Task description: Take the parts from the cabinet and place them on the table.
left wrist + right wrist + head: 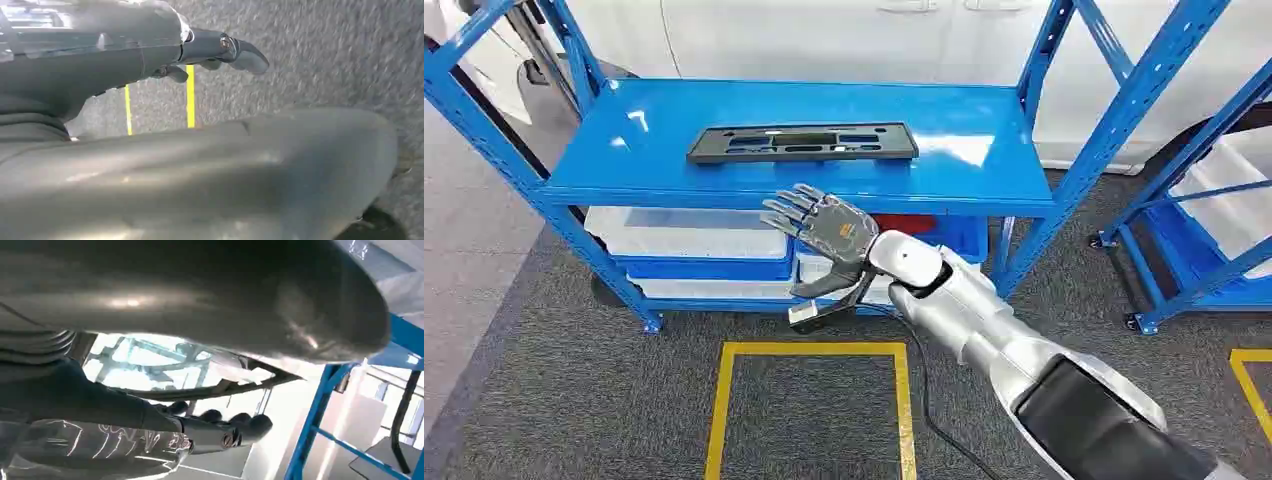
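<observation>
Fingers spread and empty: your right hand (829,238) is raised in front of the blue rack's top shelf (984,175), palm turned toward the rack, gripping nothing. From that hand, the task's thing, a long flat black plastic part (802,142), lies just beyond and above the fingertips, flat on the shelf surface, apart from the hand with the shelf's front lip between them. Its long axis runs across the reach, side to side along the shelf, so the hand meets it broadside near its middle rather than end-on. You will likely need to lift the hand over the lip and come down on the near long edge, or turn the wrist to span the narrow width; that is a judgement, not something shown. Your left hand (220,50) hangs low over grey carpet and a yellow floor line (190,95), its fingers roughly extended with nothing between them, and it is the farther of the two from the part. Below the right hand, the lower shelf carries pale and blue bins (694,240). Behind the wrist, a yellow square (809,350) is marked on the floor. A second blue rack (1214,200) stands well off to the hand's right.
</observation>
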Controlling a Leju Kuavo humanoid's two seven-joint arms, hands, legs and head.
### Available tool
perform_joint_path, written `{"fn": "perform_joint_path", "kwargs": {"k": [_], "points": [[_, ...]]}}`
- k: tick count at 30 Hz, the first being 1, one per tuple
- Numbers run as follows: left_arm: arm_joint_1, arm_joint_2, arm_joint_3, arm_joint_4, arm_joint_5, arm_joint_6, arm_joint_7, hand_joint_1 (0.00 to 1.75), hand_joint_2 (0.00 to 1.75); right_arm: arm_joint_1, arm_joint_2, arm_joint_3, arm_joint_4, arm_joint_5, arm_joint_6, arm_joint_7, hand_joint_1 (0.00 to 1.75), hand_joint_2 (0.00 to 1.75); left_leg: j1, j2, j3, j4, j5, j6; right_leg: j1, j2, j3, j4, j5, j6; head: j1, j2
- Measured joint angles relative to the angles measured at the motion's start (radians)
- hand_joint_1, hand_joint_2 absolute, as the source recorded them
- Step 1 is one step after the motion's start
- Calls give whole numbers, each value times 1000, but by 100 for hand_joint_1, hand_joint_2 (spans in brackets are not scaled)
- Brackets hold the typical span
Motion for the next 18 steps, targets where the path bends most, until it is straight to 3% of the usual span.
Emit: {"fn": "perform_joint_path", "kwargs": {"k": [1,2,3,4,5,6,7,9,11,14,16,18], "points": [[-2,0,0,0,0,0,0,0,0,-5,0,0,0,0,0,0,0,0,0,1,6,-3,-4,6,0,-1,-20,41,-18,4,0,0],[-3,0,0,0,0,0,0,0,0,-8,0,0,0,0,0,0,0,0,-1,1,9,-3,-7,10,-2,-1,-59,108,-47,7,0,0],[-4,0,0,0,0,0,0,0,0,-5,-2,0,0,0,1,0,0,0,-1,1,14,-3,-12,13,-4,-1,-124,214,-85,11,0,0],[-3,0,0,0,0,0,0,0,0,0,-2,0,0,0,1,-1,0,0,-1,1,16,-2,-17,13,-6,-2,-176,290,-104,14,0,0],[-2,0,0,0,0,0,0,0,0,4,-3,0,1,0,1,-2,0,0,-1,0,20,-1,-21,13,-8,-2,-207,322,-96,16,0,0],[-1,0,0,0,-1,0,3,0,0,5,-5,0,2,0,1,-3,0,0,-1,-1,27,-1,-28,11,-12,-2,-215,303,-58,18,0,0],[0,0,0,0,0,0,4,0,0,4,-6,0,2,0,1,-5,0,0,-1,-2,36,0,-35,8,-15,-2,-198,242,-5,19,0,0],[0,0,0,0,0,0,6,0,0,1,-6,0,2,-1,1,-6,0,0,0,-3,59,4,-54,0,-19,-5,-121,48,119,18,0,0],[-3,0,-1,0,0,0,6,0,0,-3,-9,1,2,-2,2,-6,0,0,-7,-4,57,12,-65,-13,-12,-3,-101,-4,98,8,0,0],[-3,0,-1,0,-1,0,8,0,0,-3,-13,2,1,-3,2,-6,0,0,-3,-2,64,1,-71,-29,-5,-1,-100,3,89,-12,0,0],[-5,0,-1,0,0,0,8,0,0,-6,-13,2,-2,-5,1,-6,0,0,-1,0,65,29,-90,-40,-12,0,-77,-9,83,-26,-1,0],[-9,0,-1,0,0,1,8,0,0,-9,-12,2,-3,-5,2,-6,0,0,0,0,-17,179,-148,-46,-11,-1,-66,-9,73,-37,-1,0]]}}
